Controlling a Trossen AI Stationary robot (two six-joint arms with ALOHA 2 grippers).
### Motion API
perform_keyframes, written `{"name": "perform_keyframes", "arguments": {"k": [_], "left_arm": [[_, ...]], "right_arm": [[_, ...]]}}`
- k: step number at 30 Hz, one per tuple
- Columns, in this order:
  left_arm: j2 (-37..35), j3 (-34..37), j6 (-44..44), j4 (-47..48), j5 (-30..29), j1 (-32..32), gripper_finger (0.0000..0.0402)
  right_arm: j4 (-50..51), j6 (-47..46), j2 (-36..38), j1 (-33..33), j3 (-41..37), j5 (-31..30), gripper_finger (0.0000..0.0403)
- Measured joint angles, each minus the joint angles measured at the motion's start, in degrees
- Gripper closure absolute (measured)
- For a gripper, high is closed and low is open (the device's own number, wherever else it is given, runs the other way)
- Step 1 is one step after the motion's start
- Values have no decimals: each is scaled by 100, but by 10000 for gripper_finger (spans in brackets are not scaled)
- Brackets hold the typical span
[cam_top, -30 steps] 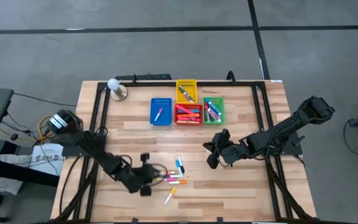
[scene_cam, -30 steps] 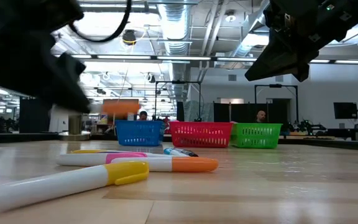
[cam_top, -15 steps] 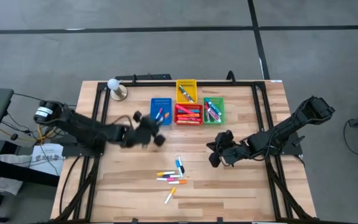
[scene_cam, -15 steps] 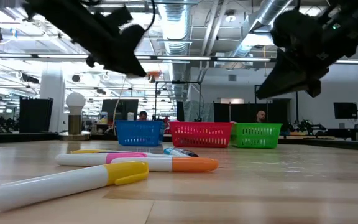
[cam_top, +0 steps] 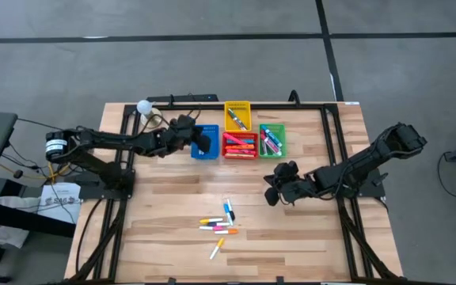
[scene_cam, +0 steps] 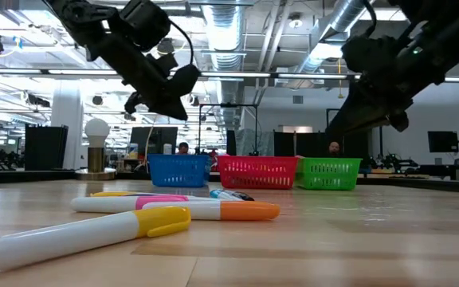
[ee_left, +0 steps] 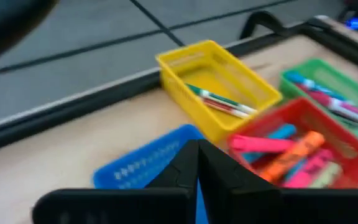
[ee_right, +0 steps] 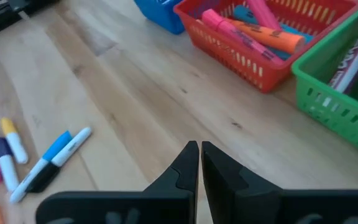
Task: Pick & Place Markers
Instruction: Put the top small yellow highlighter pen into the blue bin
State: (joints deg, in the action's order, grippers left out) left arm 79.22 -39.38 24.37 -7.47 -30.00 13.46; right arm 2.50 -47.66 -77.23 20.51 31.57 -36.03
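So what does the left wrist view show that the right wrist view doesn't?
Only the left wrist view shows the yellow bin with two markers in it, and the left claw shut above the blue bin. Only the right wrist view shows the loose markers lying on the table, and the right claw shut above bare wood. Both show the red bin full of markers and part of the green bin.
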Motion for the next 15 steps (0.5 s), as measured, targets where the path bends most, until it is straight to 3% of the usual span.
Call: {"name": "perform_keyframes", "arguments": {"k": [5, 10, 15], "left_arm": [[0, 0, 146, -81, 1066, -14, 395], [-2, 0, -159, -76, 2526, -393, 390], [-2, 0, 197, -94, 2812, -1061, 377]], "right_arm": [[-54, 4, 0, -161, 0, 7, 392], [-196, 4, 0, -190, 0, 9, 392], [-263, 5, 0, -175, 0, 204, 392]]}}
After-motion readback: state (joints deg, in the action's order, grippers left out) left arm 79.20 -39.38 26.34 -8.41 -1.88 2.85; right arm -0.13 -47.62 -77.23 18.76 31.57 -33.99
